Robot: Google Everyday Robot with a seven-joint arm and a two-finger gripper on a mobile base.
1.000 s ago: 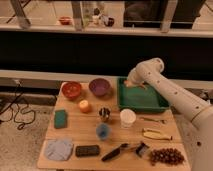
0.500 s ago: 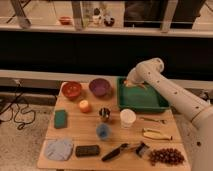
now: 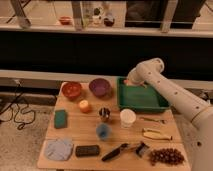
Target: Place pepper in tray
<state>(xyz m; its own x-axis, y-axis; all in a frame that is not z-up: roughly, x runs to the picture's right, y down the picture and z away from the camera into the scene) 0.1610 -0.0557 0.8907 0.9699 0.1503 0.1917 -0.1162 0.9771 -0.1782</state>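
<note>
The dark-green tray stands at the back right of the wooden table. My gripper reaches down from the white arm over the tray's far left corner. A small orange shape, the pepper, shows right at the gripper's tip. I cannot tell whether the gripper holds it or whether it rests on the tray floor.
Left of the tray stand a purple bowl, a red-orange bowl and a round orange fruit. In front are a white cup, metal cup, blue cup, green sponge, banana and grapes.
</note>
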